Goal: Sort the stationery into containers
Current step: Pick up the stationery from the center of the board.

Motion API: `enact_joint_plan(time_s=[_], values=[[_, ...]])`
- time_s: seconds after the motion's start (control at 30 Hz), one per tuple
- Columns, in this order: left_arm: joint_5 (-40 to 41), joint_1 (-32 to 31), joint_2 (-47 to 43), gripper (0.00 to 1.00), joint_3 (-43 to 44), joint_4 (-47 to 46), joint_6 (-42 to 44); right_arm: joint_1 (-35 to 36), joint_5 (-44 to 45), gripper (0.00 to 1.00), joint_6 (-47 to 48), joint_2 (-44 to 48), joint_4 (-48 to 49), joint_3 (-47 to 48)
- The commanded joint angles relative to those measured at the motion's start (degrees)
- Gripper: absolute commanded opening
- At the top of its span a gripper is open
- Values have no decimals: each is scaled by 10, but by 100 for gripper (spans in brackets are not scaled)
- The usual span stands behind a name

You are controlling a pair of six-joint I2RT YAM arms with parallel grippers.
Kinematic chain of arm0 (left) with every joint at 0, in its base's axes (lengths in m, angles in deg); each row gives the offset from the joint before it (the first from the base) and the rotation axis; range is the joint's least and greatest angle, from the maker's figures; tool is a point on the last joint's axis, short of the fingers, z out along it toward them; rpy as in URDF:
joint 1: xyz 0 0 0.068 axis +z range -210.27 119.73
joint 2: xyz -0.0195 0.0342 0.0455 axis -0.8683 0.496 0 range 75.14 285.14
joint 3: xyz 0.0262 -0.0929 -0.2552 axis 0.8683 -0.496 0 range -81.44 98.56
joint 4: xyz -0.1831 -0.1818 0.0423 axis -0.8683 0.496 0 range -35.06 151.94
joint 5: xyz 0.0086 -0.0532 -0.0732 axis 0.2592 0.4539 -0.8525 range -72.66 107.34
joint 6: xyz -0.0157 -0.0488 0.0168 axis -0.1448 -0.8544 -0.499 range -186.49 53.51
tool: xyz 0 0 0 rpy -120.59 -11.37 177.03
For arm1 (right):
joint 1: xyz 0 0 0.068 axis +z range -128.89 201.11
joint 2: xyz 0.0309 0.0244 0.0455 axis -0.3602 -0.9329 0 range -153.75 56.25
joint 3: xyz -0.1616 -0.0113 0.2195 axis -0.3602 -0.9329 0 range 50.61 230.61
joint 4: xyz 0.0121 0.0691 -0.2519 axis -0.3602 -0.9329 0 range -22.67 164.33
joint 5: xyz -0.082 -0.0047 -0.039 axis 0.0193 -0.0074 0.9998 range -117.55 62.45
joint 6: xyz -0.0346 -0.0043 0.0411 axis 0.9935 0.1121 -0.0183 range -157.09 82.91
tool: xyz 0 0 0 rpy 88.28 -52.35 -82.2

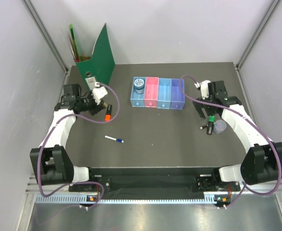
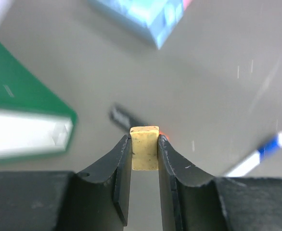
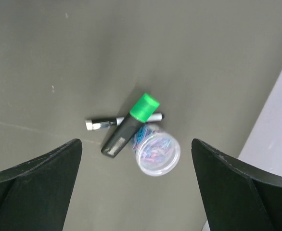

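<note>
Pale-yellow and square-ended, a small block (image 2: 145, 150) is sitting clamped between the fingers of the left pincer (image 2: 145, 137), which is pressing flat on two of its sides. A sliver of orange and a blurred black stub are showing just behind it. From above, the orange-and-black highlighter (image 1: 108, 112) is lying right at that pincer's tips, left of the tray row. The block is not part of it.

The step in hand is looking like the carry to a container. To do it well, the left arm is going to need to keep clear of the desk (image 1: 155, 144) during any sideways travel, since the hold is sitting near the fingertips and a drag could twist the piece loose. The green file holder (image 1: 100, 55) is standing close behind, so the path should be swinging right, away from it. The blue tray (image 1: 138, 102) is holding a round lidded jar — the pink tray (image 1: 151, 103) beside it is looking like the freer choice. The trays are narrow, so the piece should be turned along the tray's length and lowered between the walls before release.

The right pincer (image 3: 135, 142) is hanging wide open, gripping nothing, above the green-capped marker (image 3: 129, 127), which is lying across a slim pen (image 3: 98, 123) and touching a clear tub of clips (image 3: 158, 151). The white pen with blue cap (image 1: 114, 139) is lying alone, nearer the arms' bases.
</note>
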Motion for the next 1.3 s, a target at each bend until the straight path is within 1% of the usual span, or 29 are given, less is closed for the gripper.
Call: enact_joint_plan(time_s=[0.0, 0.03, 0.07, 0.1, 0.13, 0.2, 0.23, 0.3, 0.33, 0.37, 0.43, 0.5, 0.53, 0.6, 0.77, 1.27], values=[[-10, -76, -10, 0, 7, -206, -206, -30, -31, 93, -21, -1, 13, -20], [18, -92, -6, 0, 7, -267, -223, -38, -38, 92, -20, -5, 16, -22], [26, -119, 13, 0, 11, -287, -234, -41, -42, 92, -20, -8, 18, -25], [40, -132, 25, 0, 26, -301, -252, -43, -45, 92, -20, -14, 21, -28], [61, -153, 53, 0, 34, -339, -262, -47, -54, 92, -20, -16, 29, -31], [80, -168, 86, 0, 67, -368, -294, -48, -63, 91, -20, -25, 38, -41], [101, -179, 117, 0, 77, -398, -306, -49, -63, 91, -19, -28, 45, -43], [121, -189, 151, 0, 116, -413, -326, -50, -67, 91, -20, -37, 54, -52], [131, -199, 179, 0, 130, -415, -329, -54, -67, 91, -18, -39, 58, -54], [147, -204, 193, 0, 155, -416, -331, -57, -66, 91, -15, -44, 59, -54], [160, -217, 224, 0, 174, -416, -331, -74, -62, 91, -12, -45, 59, -50], [169, -228, 238, 0, 193, -421, -328, -97, -66, 91, -8, -45, 53, -44], [172, -232, 251, 0, 198, -423, -328, -97, -66, 91, -5, -46, 48, -43], [176, -240, 265, 0, 213, -429, -329, -128, -67, 91, 2, -49, 37, -40], [201, -251, 309, 0, 246, -430, -346, -150, -68, 91, 5, -29, 35, -43], [180, -261, 288, 0, 186, -397, -315, -180, -81, 88, 7, 6, 46, -115]])
